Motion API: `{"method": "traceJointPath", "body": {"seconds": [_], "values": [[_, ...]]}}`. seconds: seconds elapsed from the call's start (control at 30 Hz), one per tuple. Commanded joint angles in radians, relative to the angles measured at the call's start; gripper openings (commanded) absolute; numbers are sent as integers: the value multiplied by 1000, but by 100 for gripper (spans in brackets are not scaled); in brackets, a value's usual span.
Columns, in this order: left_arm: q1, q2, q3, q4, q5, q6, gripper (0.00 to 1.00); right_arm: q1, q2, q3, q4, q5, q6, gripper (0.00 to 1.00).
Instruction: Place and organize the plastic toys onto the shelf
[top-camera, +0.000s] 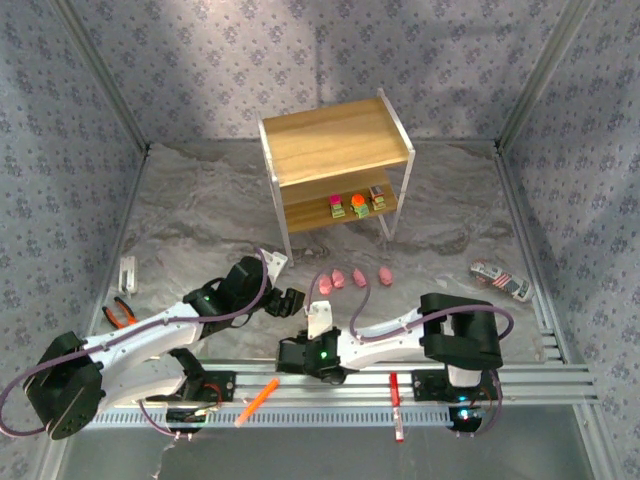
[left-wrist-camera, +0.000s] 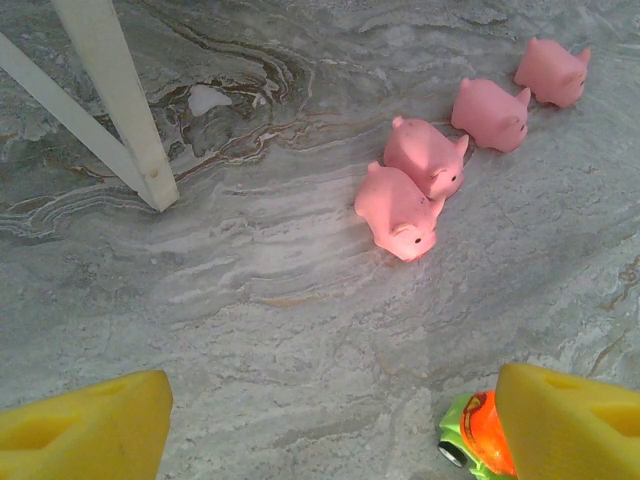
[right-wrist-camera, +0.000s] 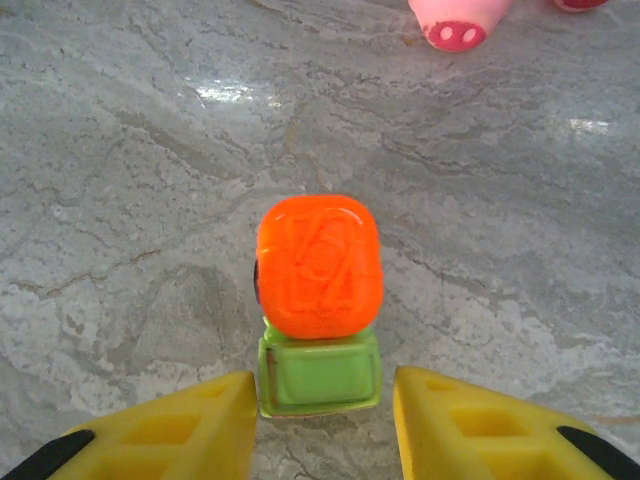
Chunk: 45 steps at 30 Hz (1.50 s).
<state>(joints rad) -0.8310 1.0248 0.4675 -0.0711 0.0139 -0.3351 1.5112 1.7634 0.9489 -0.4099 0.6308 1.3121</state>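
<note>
While near pig, orange-top toy btwn right jaws.

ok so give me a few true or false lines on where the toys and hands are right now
1. Three blocky toys sit on the lower board of the shelf. True.
2. The four pigs lie on the shelf's top board. False: they lie on the table in front of the shelf.
3. The right hand has a finger on either side of an orange-topped green toy. True.
4. The left hand grips a pig. False: it is open, and the pigs lie ahead of it.
</note>
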Motion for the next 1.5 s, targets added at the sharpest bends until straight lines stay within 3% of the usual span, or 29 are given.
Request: {"method": "traceJointPath", "body": {"seconds": [0.0, 0.83, 1.47], "values": [[7, 8, -7, 21, 18, -15, 84, -6, 19, 19, 2, 0, -7, 42], [8, 19, -6, 27, 23, -15, 84, -32, 43, 24, 30, 0, -38, 42], [7, 21, -4, 25, 24, -15, 84, -25, 46, 41, 6, 30, -50, 31]]}}
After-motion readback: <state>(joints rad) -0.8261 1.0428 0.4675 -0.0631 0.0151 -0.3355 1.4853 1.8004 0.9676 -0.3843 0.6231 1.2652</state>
